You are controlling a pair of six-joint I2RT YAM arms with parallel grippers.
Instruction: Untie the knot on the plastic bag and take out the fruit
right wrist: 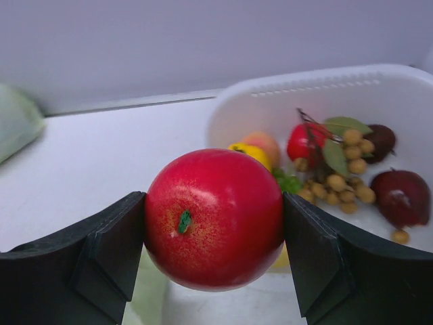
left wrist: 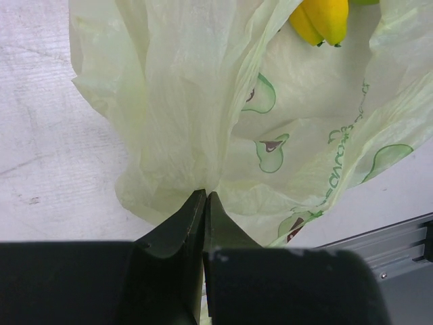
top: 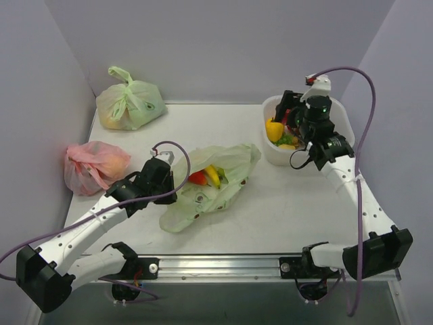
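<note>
The pale-green plastic bag (top: 226, 177) lies open on the table's middle, and no knot shows. Yellow bananas (top: 213, 175) and a small red fruit (top: 197, 178) sit in its mouth. My left gripper (top: 174, 191) is shut on a fold of the bag (left wrist: 196, 108) at its near-left side; the tips (left wrist: 205, 196) pinch the film, with the bananas (left wrist: 321, 19) beyond. My right gripper (top: 289, 116) is shut on a red round fruit (right wrist: 214, 218), held above the left side of the white tub (right wrist: 318, 78).
The white tub (top: 344, 127) at the right back holds a yellow bell-like fruit (top: 274, 128), a tan berry cluster (right wrist: 342, 172) and dark maroon fruits (right wrist: 402, 196). Another tied green bag (top: 128, 105) sits at the back left, and a pink-red bag (top: 95, 166) at the left.
</note>
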